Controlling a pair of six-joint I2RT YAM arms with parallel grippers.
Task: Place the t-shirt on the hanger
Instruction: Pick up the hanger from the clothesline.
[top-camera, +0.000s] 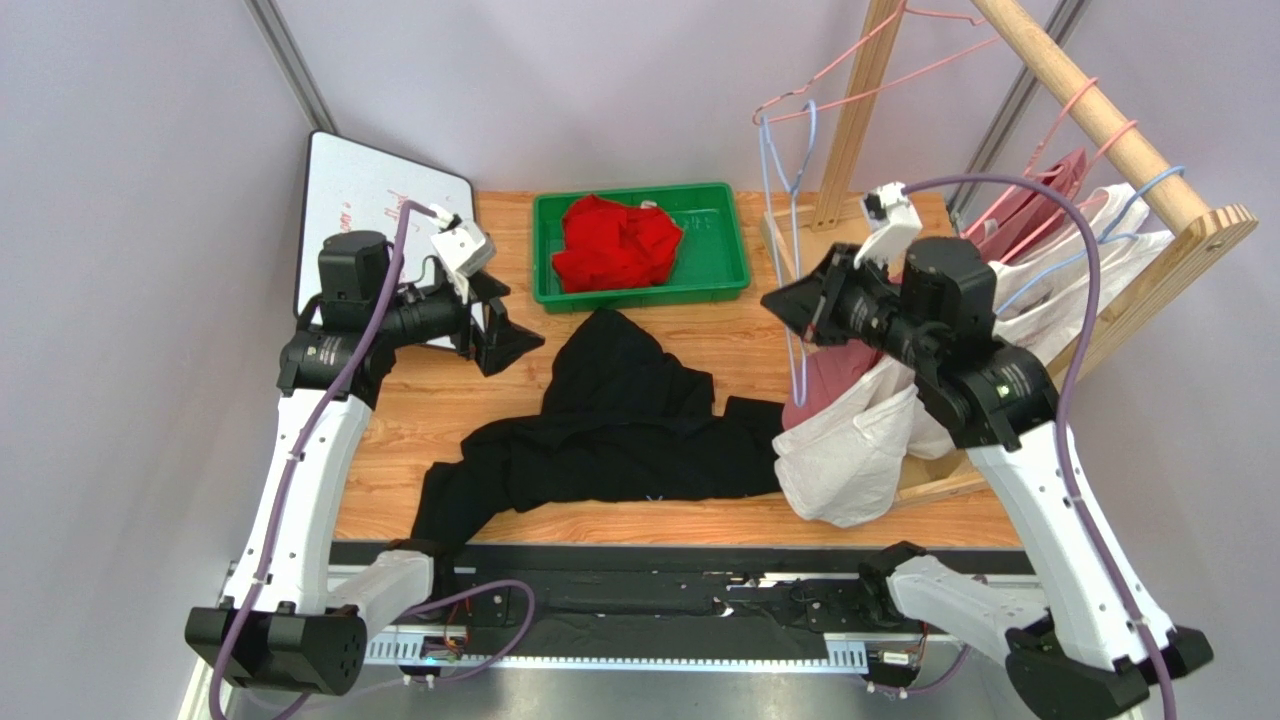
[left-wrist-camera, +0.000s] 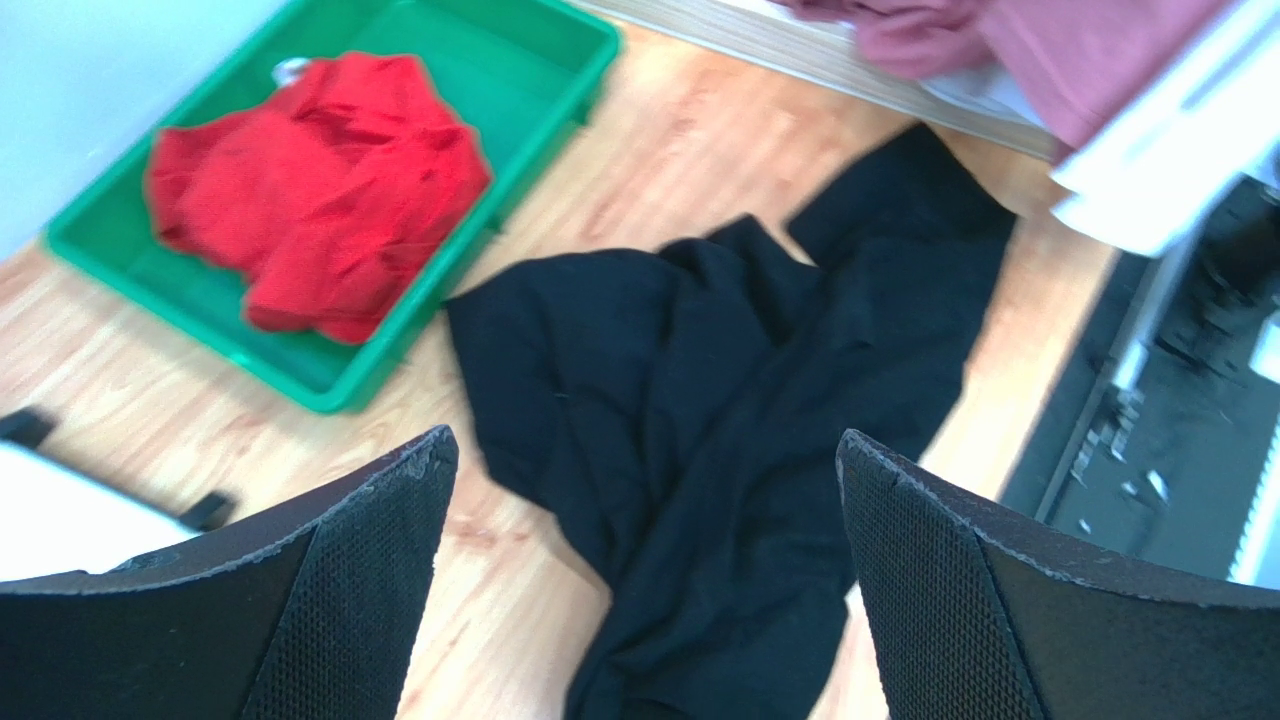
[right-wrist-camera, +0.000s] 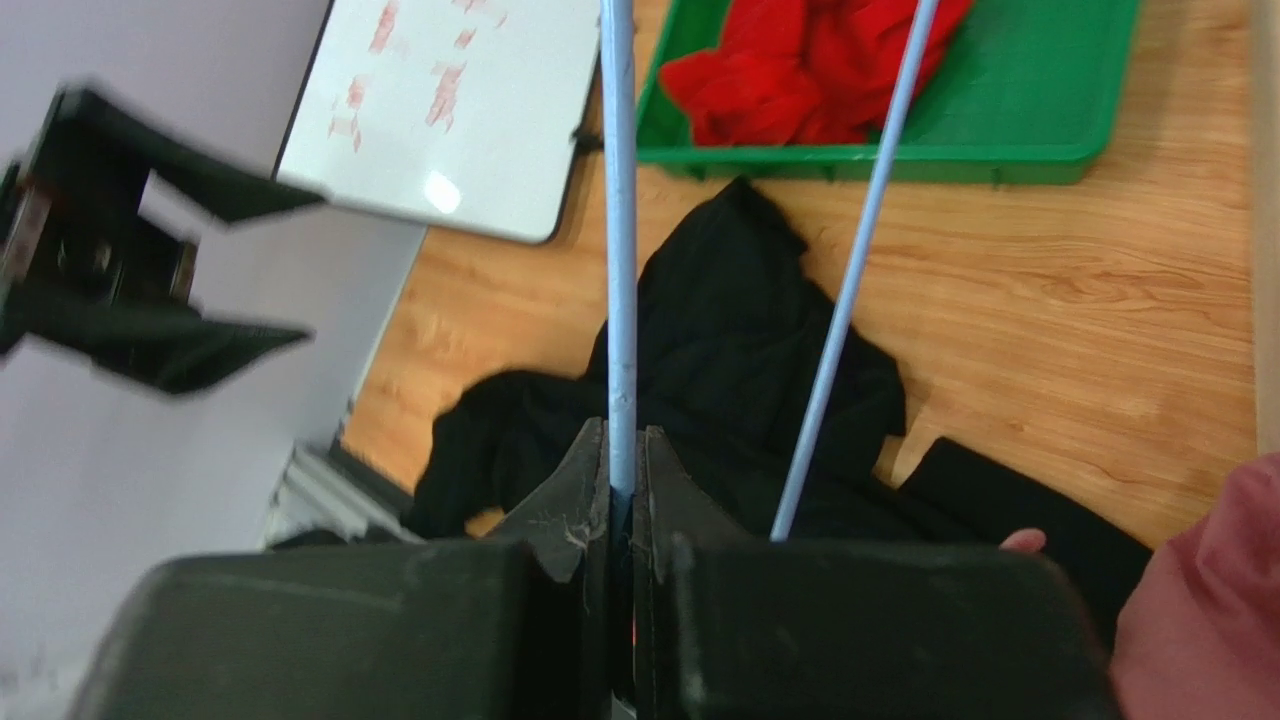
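The black t-shirt lies crumpled on the wooden table, one sleeve reaching toward the front-left edge. My left gripper hovers open above the table just left of the shirt's top; in the left wrist view its fingers stand wide apart over the t-shirt. My right gripper is shut on one wire of the light-blue hanger, held upright to the right of the shirt. In the right wrist view the hanger runs up from the shut gripper, with the t-shirt below.
A green tray at the back holds a red garment. A whiteboard sits at the back left. At the right, a wooden rack carries a pink hanger and white and pink shirts.
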